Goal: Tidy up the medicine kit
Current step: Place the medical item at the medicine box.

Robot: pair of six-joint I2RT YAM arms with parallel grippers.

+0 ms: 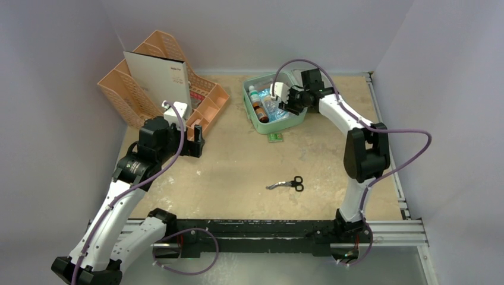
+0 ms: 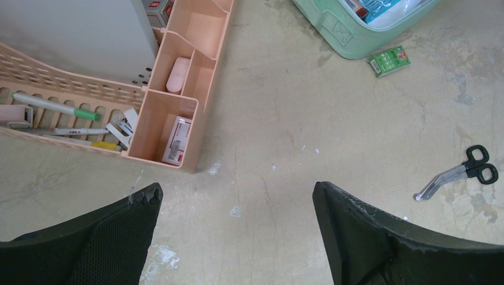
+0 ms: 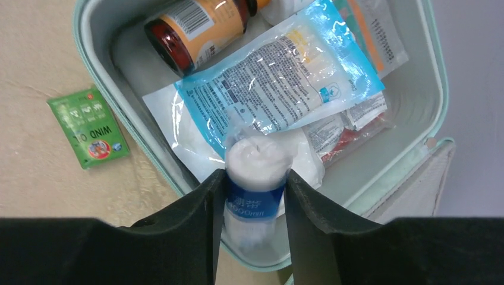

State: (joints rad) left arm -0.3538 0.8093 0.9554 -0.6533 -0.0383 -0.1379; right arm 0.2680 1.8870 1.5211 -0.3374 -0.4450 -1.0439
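Right gripper is closed down on a small white rolled bandage with a blue label, one finger pressed to each side. It sits over the right end of the open medicine kit. Can't tell if the bandage's base rests on anything.

Inside the kit, just past the bandage: a clear-and-blue sealed pouch lying on top of other packets, and an amber bottle with an orange label on its side near the front left corner. Kit lid is hinged open, pale lining showing.

Green "WIND OIL" packet lies flat on the worktop, just outside the kit wall and not touching it.

In the top view the kit is at the far side of the worktop, right of centre, with the right gripper reaching in from the right.

Left gripper has its jaws spread wide and holds nothing. It hangs over bare worktop just beside the near corner of the peach organizer.

Organizer's closest compartment has a small box, the next one a pink block. A green-capped pen lies in the slotted tray to the left.

Black-handled scissors lie flat on the worktop, well apart from both grippers, near the middle.
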